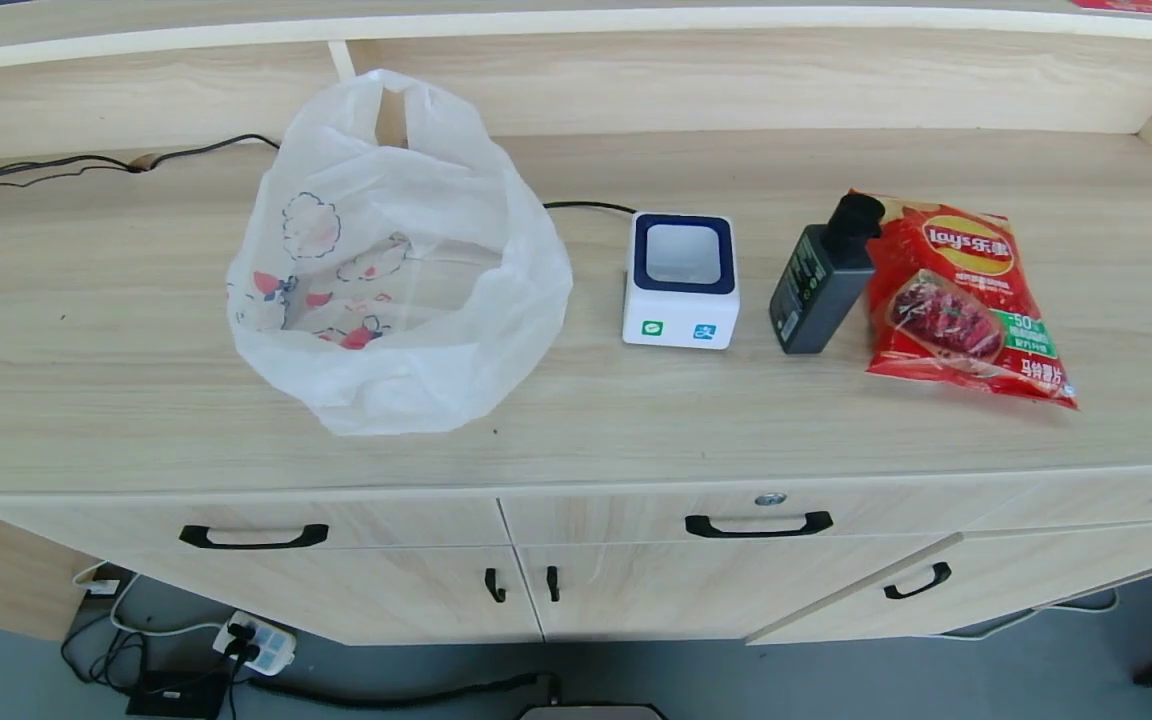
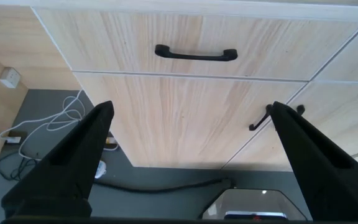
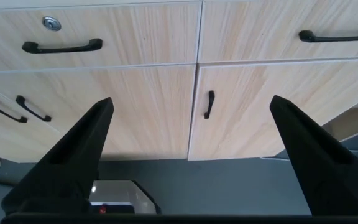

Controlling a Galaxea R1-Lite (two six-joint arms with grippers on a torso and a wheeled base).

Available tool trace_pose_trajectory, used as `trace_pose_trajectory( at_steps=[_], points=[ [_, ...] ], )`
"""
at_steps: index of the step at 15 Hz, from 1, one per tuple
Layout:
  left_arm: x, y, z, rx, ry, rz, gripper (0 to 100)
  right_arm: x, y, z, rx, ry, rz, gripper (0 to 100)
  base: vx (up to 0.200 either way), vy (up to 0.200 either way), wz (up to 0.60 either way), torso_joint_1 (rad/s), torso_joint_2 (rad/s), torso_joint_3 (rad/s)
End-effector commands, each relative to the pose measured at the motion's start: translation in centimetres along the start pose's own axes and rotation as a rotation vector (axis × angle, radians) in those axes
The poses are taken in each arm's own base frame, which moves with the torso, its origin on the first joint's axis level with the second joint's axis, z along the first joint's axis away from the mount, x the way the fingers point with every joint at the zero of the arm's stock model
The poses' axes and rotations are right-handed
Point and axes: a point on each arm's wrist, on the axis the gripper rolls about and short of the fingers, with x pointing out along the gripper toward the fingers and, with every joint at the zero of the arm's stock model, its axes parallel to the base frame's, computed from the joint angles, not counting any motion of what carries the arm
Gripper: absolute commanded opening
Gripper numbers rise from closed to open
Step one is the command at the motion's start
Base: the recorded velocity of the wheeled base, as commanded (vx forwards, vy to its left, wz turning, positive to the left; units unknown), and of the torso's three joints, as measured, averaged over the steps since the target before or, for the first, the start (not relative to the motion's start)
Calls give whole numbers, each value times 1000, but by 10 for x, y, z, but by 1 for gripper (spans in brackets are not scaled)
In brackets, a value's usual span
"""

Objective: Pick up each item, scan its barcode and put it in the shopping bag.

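While left fingers (image 2: 67, 168) & right fingers (image 3: 67, 165) gape wide, empty, bottle (image 1: 821, 290) & chips (image 1: 966, 300) sit nr scanner (image 1: 682, 280).

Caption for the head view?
Open shopping bag, scanner, dark bottle and chip bag in a row on the wooden counter.

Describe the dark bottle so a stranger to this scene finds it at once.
Start at the long wooden counter and find the white scanner box near its middle. Between that box and the red chip bag is the dark bottle. It is the only dark grey item there, slim, with a black cap.
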Motion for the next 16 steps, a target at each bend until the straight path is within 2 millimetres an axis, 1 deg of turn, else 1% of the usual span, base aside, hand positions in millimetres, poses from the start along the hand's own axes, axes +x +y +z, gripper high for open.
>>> trace_pose_trajectory(
  at_steps=[1, 2, 4, 5, 6, 7, 8, 9, 10, 11, 13, 14, 15, 16],
  points=[
    [0, 0, 0, 0, 1, 1, 100, 0, 0, 0, -9, 1, 3, 100, 0, 0, 0, 0, 0, 0],
    [0, 0, 0, 2, 1, 1, 100, 0, 0, 2, -14, -13, 2, 100, 0, 0, 0, 0, 0, 0],
    [0, 0, 0, 2, 0, 1, 100, -7, 0, 32, -15, -97, 33, 100, 0, 0, 0, 0, 0, 0],
    [0, 0, 0, 0, 0, 1, 100, -12, 0, 56, -12, -124, 64, 100, 0, 0, 0, 0, 0, 0],
    [0, 0, 0, -2, 0, 1, 100, -13, 1, 65, -20, -140, 109, 100, 0, 0, 0, 0, 0, 0],
    [0, 0, 0, -2, -2, 1, 100, -11, 2, 77, -52, -145, 167, 100, 0, 0, 0, 0, 0, 0],
    [0, 0, 0, -2, -2, 1, 100, -6, 3, 82, -73, -130, 171, 100, 0, 0, 0, 0, 0, 0],
    [0, 0, 0, 0, 0, 1, 100, 1, 3, 86, -56, -124, 175, 100, 0, 0, 0, 0, 0, 0],
    [0, 0, 0, 0, 0, 1, 100, 11, 3, 96, -14, -139, 188, 100, 0, 0, 0, 0, 0, 0],
    [0, 0, 0, 0, 1, 1, 100, 27, 3, 112, 23, -166, 215, 100, 0, 0, 0, 0, 0, 0],
    [0, 0, 0, -2, 0, 1, 100, 64, 7, 141, 53, -209, 253, 100, 0, 0, 0, 0, 0, 0],
    [0, 0, 0, 0, 0, 1, 100, 83, 9, 152, 55, -224, 257, 100, 0, 0, 0, 0, 0, 0],
    [0, 0, 0, 2, 0, 1, 100, 103, 13, 151, 70, -182, 286, 100, 0, 0, 0, 0, 0, 0],
    [0, 0, 0, 2, 0, 1, 100, 106, 19, 142, 103, -135, 344, 100, 0, 0, 0, 0, 0, 0]
  ],
)
